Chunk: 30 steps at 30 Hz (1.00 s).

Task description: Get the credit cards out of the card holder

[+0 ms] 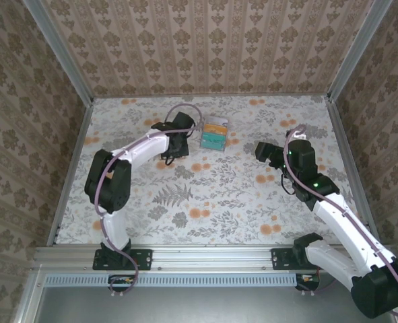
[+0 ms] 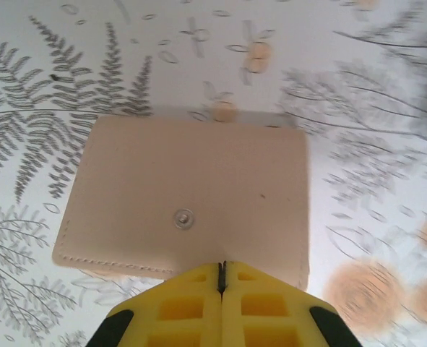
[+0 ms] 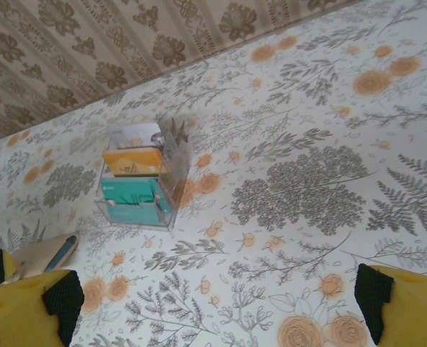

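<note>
We see the card holder [image 2: 184, 195] lying closed and flat on the floral table [image 2: 372, 87], with its tan outer face and snap turned up. Our left gripper [image 2: 222, 269] sits over the holder's near edge, yellow fingers pressed together. Near it, the credit cards [image 3: 132, 181], lilac-white, orange and teal, stand in a clear box [image 3: 178, 165]. Our right gripper [image 3: 213, 307] hovers well apart, fingers spread wide.

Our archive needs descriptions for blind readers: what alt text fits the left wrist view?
A closed tan card holder lies flat on the floral table, a round snap at its centre. The left tool, its yellow fingers pressed together, covers part of its lower edge.
</note>
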Tool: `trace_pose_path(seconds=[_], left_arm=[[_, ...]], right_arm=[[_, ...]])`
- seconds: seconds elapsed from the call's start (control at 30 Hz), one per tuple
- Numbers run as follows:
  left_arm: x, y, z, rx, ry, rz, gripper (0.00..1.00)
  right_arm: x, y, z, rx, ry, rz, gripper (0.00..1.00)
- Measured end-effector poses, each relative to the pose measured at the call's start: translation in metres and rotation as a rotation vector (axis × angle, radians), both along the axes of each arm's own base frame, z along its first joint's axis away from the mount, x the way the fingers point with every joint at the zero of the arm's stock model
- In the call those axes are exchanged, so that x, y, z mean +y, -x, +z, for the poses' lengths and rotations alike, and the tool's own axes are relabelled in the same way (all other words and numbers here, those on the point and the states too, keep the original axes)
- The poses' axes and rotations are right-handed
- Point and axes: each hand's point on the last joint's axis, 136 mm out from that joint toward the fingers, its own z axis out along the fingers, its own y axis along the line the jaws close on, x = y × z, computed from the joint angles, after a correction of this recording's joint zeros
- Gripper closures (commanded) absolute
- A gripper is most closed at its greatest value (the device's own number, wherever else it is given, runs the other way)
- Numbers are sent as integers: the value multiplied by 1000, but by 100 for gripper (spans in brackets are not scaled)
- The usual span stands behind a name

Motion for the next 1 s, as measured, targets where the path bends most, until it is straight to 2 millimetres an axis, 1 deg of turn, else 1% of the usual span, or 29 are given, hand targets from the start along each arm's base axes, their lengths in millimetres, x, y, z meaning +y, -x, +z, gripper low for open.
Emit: trace_pose_path(seconds=[0.1, 0.17, 0.27, 0.33, 0.37, 0.43, 0.5, 0.6, 0.7, 0.77, 0.83, 0.87, 1.0], left_arm=[[-24, 14, 12, -36, 38, -69, 100], [-43, 26, 16, -52, 54, -127, 100], [-68, 49, 17, -62, 72, -215, 100], [-79, 67, 15, -60, 81, -265, 100], [-80, 76, 13, -58, 84, -283, 100], [-76, 89, 11, -57, 85, -301, 100], [-64, 100, 10, -60, 86, -302, 100], [-42, 115, 12, -72, 85, -283, 100], [-23, 127, 15, -94, 96, -255, 100], [-12, 134, 18, -112, 110, -236, 100], [-6, 139, 20, -129, 125, -225, 100], [-4, 140, 21, -137, 132, -224, 100], [-4, 139, 33, -183, 172, -223, 100]], right_arm=[[9, -2, -7, 19, 6, 25, 0], [16, -5, -13, 34, 8, 42, 0], [24, -9, -22, 66, 9, 64, 0], [31, -12, -24, 82, 6, 81, 0], [35, -14, -24, 88, 3, 89, 0], [44, -17, -24, 97, 0, 111, 0], [55, -19, -26, 108, -2, 141, 0], [75, -21, -31, 138, -7, 196, 0], [102, -29, -30, 184, -12, 268, 0], [123, -34, -29, 211, -12, 324, 0], [147, -33, -32, 234, -14, 391, 0], [158, -30, -36, 251, -20, 427, 0], [190, -16, -63, 353, -81, 525, 0]])
